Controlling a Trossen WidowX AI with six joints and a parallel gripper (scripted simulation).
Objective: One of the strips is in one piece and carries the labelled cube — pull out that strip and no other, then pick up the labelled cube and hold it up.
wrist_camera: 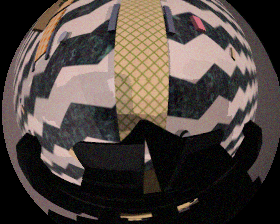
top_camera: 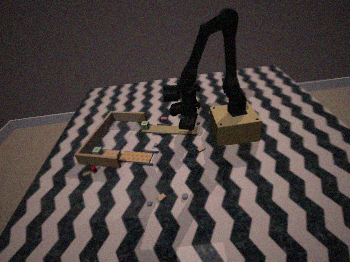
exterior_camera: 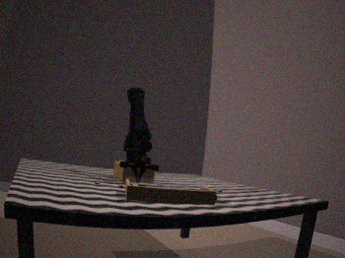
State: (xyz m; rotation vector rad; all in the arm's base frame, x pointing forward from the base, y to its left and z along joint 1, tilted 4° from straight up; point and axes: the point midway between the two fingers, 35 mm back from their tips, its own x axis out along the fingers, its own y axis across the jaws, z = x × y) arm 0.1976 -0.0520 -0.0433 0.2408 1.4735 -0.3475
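Observation:
A pale yellow strip with a green lattice (top_camera: 167, 129) (wrist_camera: 141, 55) lies flat, unbroken as far as it shows, its far end near the frame's open side. A small green cube (top_camera: 145, 125) sits on that far end; its label is too small to read. My gripper (top_camera: 187, 127) (exterior_camera: 140, 180) (wrist_camera: 143, 123) is shut, fingertips down at the strip's near end, nothing seen between them. An orange patterned strip (top_camera: 136, 156) (wrist_camera: 49, 37) sticks out of the frame's other side. Another green cube (top_camera: 96, 150) is inside the frame, in line with it; whether that strip is whole is hidden.
The low wooden frame (top_camera: 95, 159) (exterior_camera: 170, 195) has walls on three sides. Short grey-blue rails flank the yellow strip in the wrist view. A pink block (top_camera: 164, 118) (wrist_camera: 198, 23) lies beside it. A red piece (top_camera: 93, 169) is outside the frame. Small bits lie on the striped table.

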